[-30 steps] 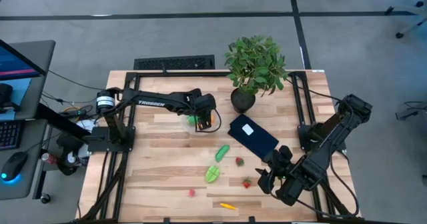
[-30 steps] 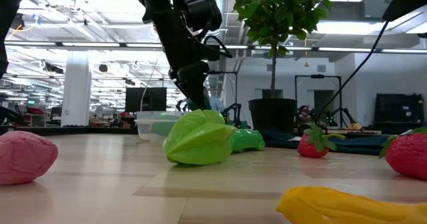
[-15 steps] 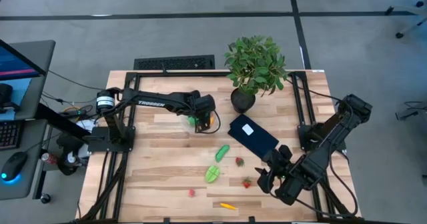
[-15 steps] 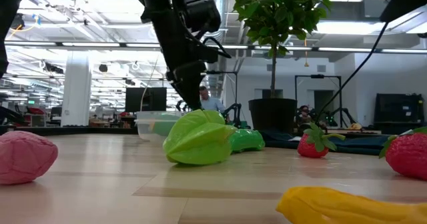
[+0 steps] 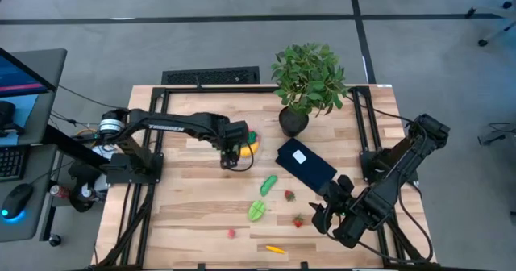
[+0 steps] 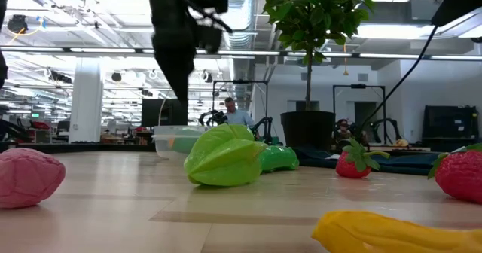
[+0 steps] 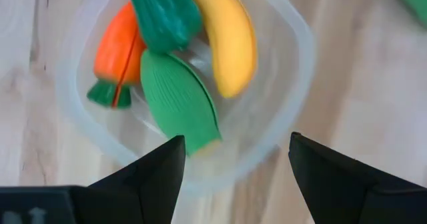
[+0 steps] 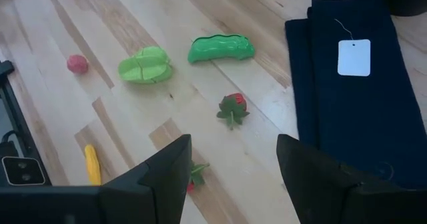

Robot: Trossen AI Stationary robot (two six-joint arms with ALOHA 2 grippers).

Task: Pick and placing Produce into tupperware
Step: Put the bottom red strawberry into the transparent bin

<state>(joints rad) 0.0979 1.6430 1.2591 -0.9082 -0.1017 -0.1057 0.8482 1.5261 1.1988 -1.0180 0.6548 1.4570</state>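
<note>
Left wrist view shows the left hand [image 7: 233, 174] open and empty above the tupperware [image 7: 287, 97] holding produce [image 7: 179, 97].

The left gripper [image 5: 228, 160] now sits nearer the table's front and further left than a second ago, still above the clear tupperware [image 5: 247, 144], with its fingers [image 7: 150, 177] spread wider and nothing between them. The tupperware, hidden under the gripper before, lies partly uncovered, showing a yellow banana [image 7: 228, 44], orange carrot [image 7: 115, 47] and green pieces [image 7: 179, 101] inside.
</note>
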